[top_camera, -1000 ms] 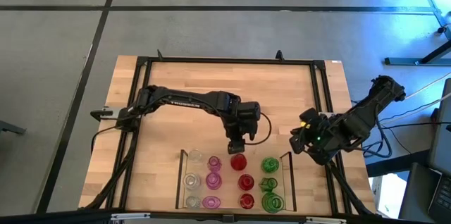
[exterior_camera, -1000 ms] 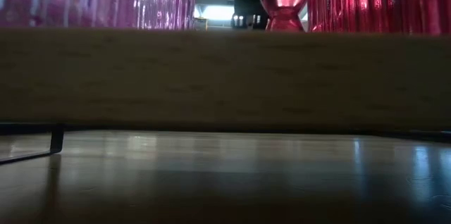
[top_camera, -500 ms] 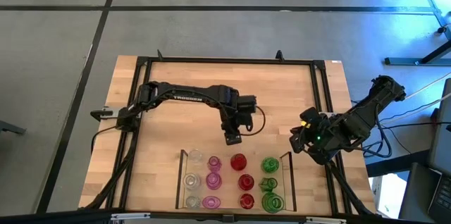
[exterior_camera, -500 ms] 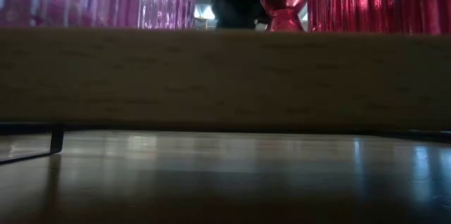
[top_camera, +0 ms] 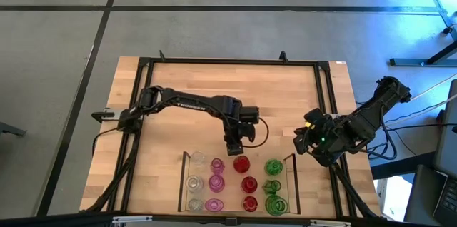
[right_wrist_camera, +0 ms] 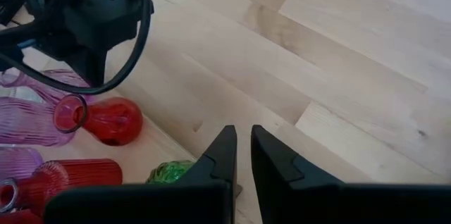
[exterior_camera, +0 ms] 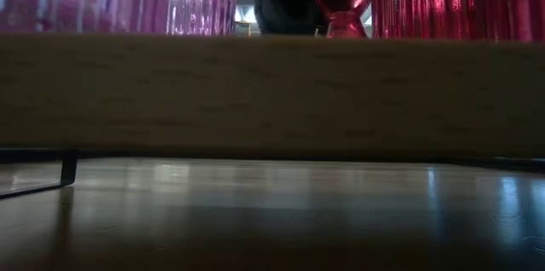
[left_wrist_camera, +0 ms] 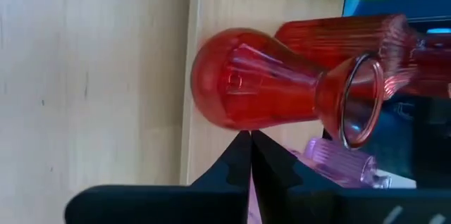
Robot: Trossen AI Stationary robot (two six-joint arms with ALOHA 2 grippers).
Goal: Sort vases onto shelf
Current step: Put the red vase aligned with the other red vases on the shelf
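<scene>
High view: left gripper [top_camera: 234, 148], fingers closed and empty, hovers just behind the shelf [top_camera: 184, 182]. Red vase [top_camera: 241, 163] stands upright at the back of the third column, just in front of the fingertips, apart from them. Right gripper [top_camera: 300, 141] waits near the shelf's right end, fingers almost together, holding nothing.
</scene>
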